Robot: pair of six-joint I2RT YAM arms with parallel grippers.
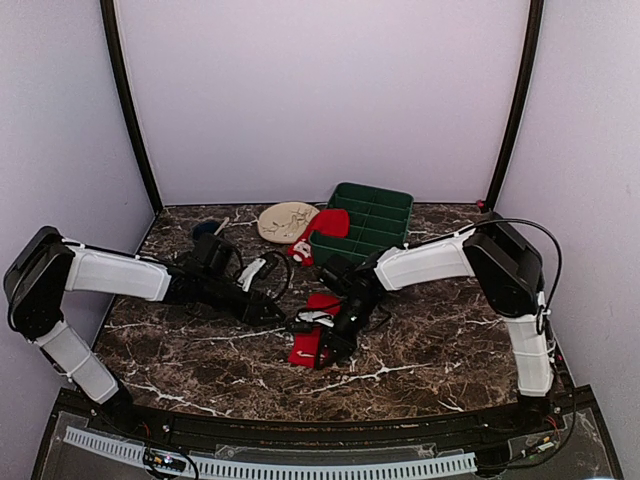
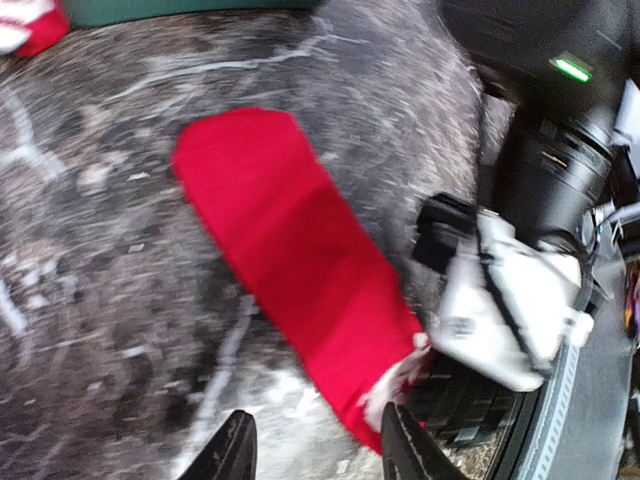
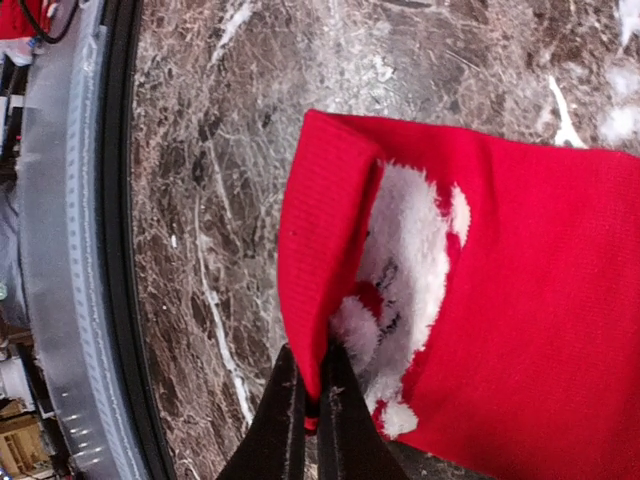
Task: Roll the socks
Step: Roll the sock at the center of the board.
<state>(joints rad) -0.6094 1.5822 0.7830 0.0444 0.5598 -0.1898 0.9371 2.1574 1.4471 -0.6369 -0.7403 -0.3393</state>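
One red sock (image 1: 303,350) lies flat on the marble table (image 1: 200,350) at the centre. In the right wrist view its cuff edge is lifted and folded over, showing a white fuzzy patch (image 3: 410,250). My right gripper (image 3: 310,400) is shut on that folded edge of the sock (image 3: 540,320). My left gripper (image 2: 315,455) is open just short of the same end of the sock (image 2: 290,250), with one fingertip (image 2: 405,445) at its white-flecked corner. In the top view the right gripper is over this sock and the left is beside it. A second red sock (image 1: 328,222) with a white patterned end lies by the tray.
A green divided tray (image 1: 368,215) stands at the back centre, with a cream plate (image 1: 287,220) to its left. A small dark blue object (image 1: 207,228) lies at the back left. The right gripper's white body (image 2: 500,300) sits close beside my left fingers. The table's front edge (image 3: 115,250) is near.
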